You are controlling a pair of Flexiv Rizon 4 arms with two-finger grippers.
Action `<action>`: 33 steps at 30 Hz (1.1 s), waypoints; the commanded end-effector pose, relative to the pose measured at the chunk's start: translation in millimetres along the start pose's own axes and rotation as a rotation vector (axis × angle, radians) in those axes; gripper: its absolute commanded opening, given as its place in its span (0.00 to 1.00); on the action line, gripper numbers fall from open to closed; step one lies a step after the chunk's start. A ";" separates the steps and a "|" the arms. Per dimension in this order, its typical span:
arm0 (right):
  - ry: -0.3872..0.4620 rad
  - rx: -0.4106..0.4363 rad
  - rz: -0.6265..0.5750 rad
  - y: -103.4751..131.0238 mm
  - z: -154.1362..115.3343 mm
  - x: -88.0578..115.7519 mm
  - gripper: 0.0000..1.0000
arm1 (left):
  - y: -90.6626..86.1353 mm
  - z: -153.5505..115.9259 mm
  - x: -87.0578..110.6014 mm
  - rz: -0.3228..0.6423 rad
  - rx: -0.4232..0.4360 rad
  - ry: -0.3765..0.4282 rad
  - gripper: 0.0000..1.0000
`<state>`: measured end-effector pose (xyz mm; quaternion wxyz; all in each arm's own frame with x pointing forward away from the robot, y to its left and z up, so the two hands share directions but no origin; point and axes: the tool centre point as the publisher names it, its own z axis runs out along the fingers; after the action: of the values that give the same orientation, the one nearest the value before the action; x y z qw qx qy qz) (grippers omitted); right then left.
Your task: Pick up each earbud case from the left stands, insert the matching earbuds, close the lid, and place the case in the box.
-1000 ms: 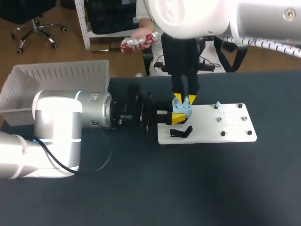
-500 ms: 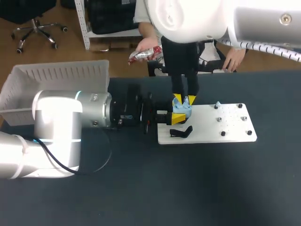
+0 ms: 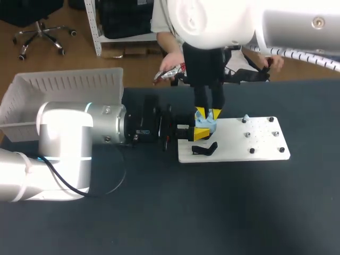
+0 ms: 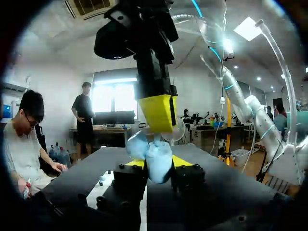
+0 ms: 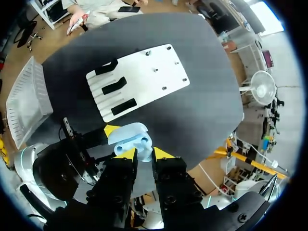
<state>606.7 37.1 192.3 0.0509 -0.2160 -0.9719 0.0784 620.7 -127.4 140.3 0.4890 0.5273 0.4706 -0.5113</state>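
An open light blue earbud case [image 3: 203,124] is held over the near-left corner of the white stand plate [image 3: 234,144], with my left gripper [image 3: 200,133] shut on it from the left. In the left wrist view the case [image 4: 159,161] sits between that gripper's [image 4: 161,167] yellow tips. My right gripper [image 3: 207,113] comes down from above, shut on a small light blue earbud [image 5: 143,153] at the case's top [image 5: 129,137]. A second light blue earbud [image 3: 245,118] lies on the plate's right half.
A black stand [image 3: 204,149] sits at the plate's near left; the right wrist view shows three black stands [image 5: 115,86] along one side of the plate [image 5: 154,67]. Small pegs [image 3: 249,135] dot the right half. A white slatted box [image 3: 64,85] stands far left.
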 end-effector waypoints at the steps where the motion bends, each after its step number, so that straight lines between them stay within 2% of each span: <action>1: 0.007 0.008 0.004 1.6 1.5 -2.3 0.00 | -0.9 0.5 0.3 0.002 -0.005 -0.001 0.00; 21: 0.016 0.057 0.024 6.5 10.2 -5.6 0.00 | -0.9 0.5 0.3 0.002 -0.005 -0.001 0.00; 22: 0.018 0.056 0.024 6.5 10.3 -5.4 0.09 | -0.9 0.5 0.3 0.002 -0.005 -0.001 0.00; 23: 0.022 0.052 0.023 6.2 10.4 -4.9 0.29 | -0.9 0.5 0.3 0.002 -0.005 -0.001 0.00; 25: 0.028 0.045 0.022 4.6 9.6 -3.9 0.49 | -0.9 0.5 0.3 0.002 -0.005 -0.001 0.00; 26: 0.029 0.041 0.022 3.6 9.1 -3.4 0.64 | -0.9 0.5 0.3 0.002 -0.005 -0.001 0.00; 28: 0.036 0.027 0.022 1.1 7.5 -1.7 0.85 | -0.9 0.5 0.3 0.002 -0.005 -0.001 0.00; 29: 0.041 0.014 0.021 -1.3 5.5 0.2 0.93 | -0.9 0.5 0.3 0.002 -0.005 -0.001 0.00; 30: 0.042 0.002 0.017 -3.0 4.2 1.2 0.95 | -0.9 0.5 0.3 0.002 -0.005 -0.001 0.00; 33: 0.038 -0.055 0.009 -15.0 -3.5 4.9 0.86 | -0.9 0.5 0.3 0.002 -0.005 -0.001 0.00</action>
<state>610.7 41.6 191.3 0.0759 -0.2218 -0.9691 0.0764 620.8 -127.2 140.3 0.4891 0.5273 0.4707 -0.5110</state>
